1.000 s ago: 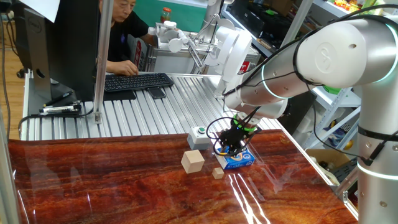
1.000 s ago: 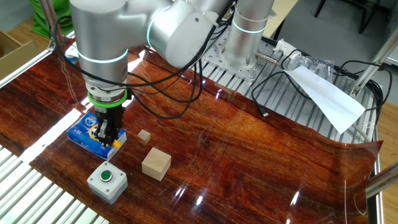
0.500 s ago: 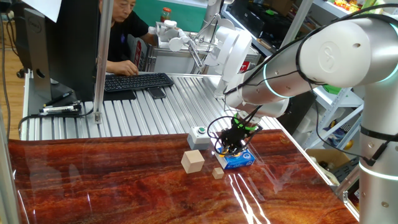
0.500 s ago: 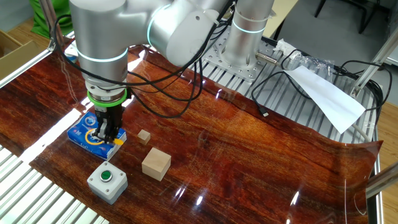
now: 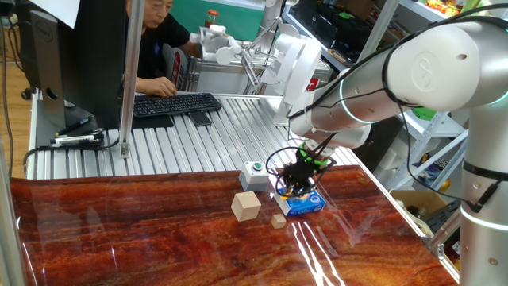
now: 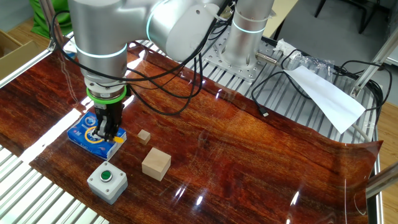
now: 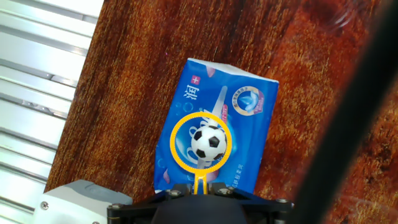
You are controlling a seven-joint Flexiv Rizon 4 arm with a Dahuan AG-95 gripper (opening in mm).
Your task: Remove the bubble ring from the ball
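1. The big silver-grey robot arm (image 6: pixel 118 25) reaches in from the far side, its last link pointing straight down near the table's left edge in the other fixed view.
2. A green band rings the wrist (image 6: pixel 106 94).
3. The black two-finger gripper (image 6: pixel 104 129) hangs vertical, fingers drawn close together, pinching a thin yellow-orange stem.
4. The hand view shows the gripper's black base (image 7: pixel 199 208) along its bottom edge.

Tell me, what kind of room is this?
Probably a robotics lab or workshop. A big robot arm works over a wood-patterned table holding small test props, while a person types at a keyboard behind it, with shelving and cables around.
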